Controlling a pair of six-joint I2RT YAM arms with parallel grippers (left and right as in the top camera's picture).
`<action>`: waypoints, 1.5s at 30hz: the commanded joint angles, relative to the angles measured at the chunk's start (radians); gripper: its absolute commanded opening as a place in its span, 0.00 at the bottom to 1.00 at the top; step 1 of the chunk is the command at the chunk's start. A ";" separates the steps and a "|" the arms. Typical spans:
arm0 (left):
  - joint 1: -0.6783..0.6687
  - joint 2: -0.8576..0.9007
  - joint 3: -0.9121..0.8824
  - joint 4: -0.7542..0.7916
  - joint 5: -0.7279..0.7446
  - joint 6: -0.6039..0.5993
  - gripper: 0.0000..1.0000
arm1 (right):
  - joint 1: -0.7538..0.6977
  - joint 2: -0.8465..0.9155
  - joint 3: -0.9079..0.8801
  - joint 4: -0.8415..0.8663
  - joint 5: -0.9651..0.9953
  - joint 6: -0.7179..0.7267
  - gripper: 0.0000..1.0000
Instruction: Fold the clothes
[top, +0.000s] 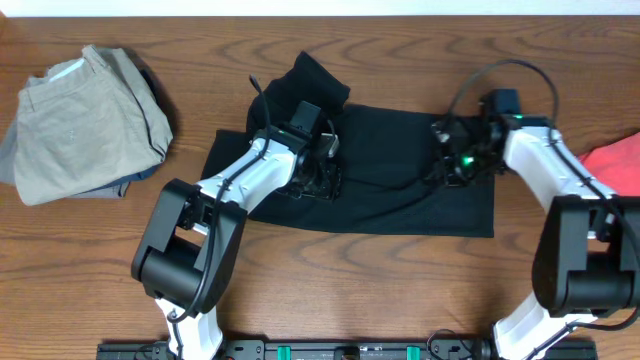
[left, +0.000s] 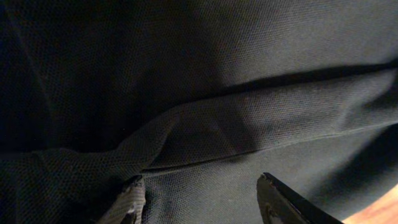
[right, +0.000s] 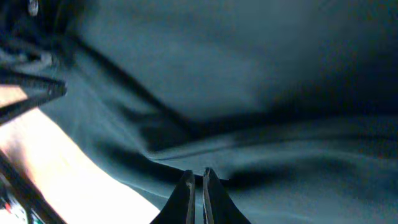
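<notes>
Black T-shirt (top: 400, 170): flat at table centre, long axis left-right, one flap poking toward far-left. Knit weave, soft creases.
Left gripper (left: 198, 198): jaws spread, hovering over left part of the cloth.
Right gripper (right: 198, 182): jaws pressed together at a fold on right part; cloth caught or not, cannot tell.
Khaki trousers (top: 80, 120): folded, far left, apart.
Red-pink cloth (top: 615, 165): right edge.
Wooden table (top: 330, 280).

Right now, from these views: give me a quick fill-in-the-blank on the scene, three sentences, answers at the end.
1. The left gripper is over the black T-shirt with its jaws ___.
2. The right gripper, also at the shirt, has its jaws ___.
3. The khaki trousers lie on the ___ arm's side of the table.

Missing words: open; shut; left.
</notes>
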 joint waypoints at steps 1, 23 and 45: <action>0.003 0.033 -0.030 -0.024 -0.104 -0.005 0.61 | 0.060 0.006 0.005 -0.019 0.017 -0.060 0.06; 0.003 0.031 -0.029 0.033 -0.104 -0.013 0.61 | 0.183 0.112 0.005 0.013 0.048 -0.107 0.15; 0.007 -0.061 -0.029 -0.076 -0.283 -0.014 0.68 | 0.010 -0.007 0.037 0.046 0.588 0.430 0.15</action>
